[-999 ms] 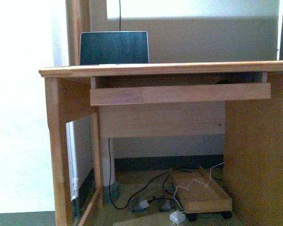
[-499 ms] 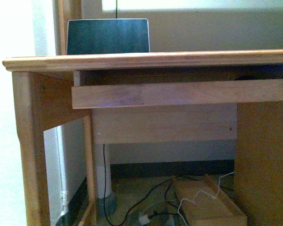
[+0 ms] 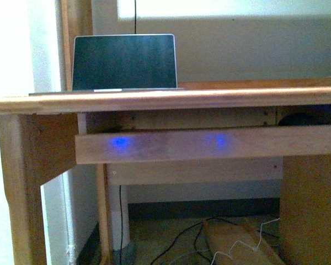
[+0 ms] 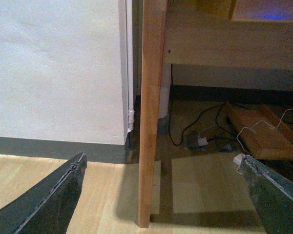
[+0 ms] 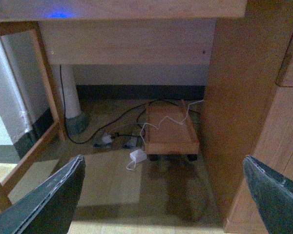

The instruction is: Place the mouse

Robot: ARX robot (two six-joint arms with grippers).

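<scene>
The mouse (image 3: 301,119) shows in the front view as a small dark domed shape on the pull-out tray under the desk top, at the right, half hidden behind the tray's front board (image 3: 209,144). Neither arm shows in the front view. My left gripper (image 4: 163,195) is open and empty, low over the floor, with the desk's left front leg (image 4: 150,112) between its fingers (image 4: 53,195). My right gripper (image 5: 162,197) is open and empty, facing the space under the desk. The mouse shows in neither wrist view.
A wooden desk (image 3: 154,100) carries an open laptop (image 3: 124,62) at the back left. Under it lie cables (image 5: 112,126), a white adapter (image 5: 137,156) and a wheeled wooden stand (image 5: 170,129). The desk's right side panel (image 5: 234,97) stands close by.
The front view has come closer and risen: the desk top now shows from slightly above, with the laptop's base visible. Two blue light spots have appeared on the tray's front board.
</scene>
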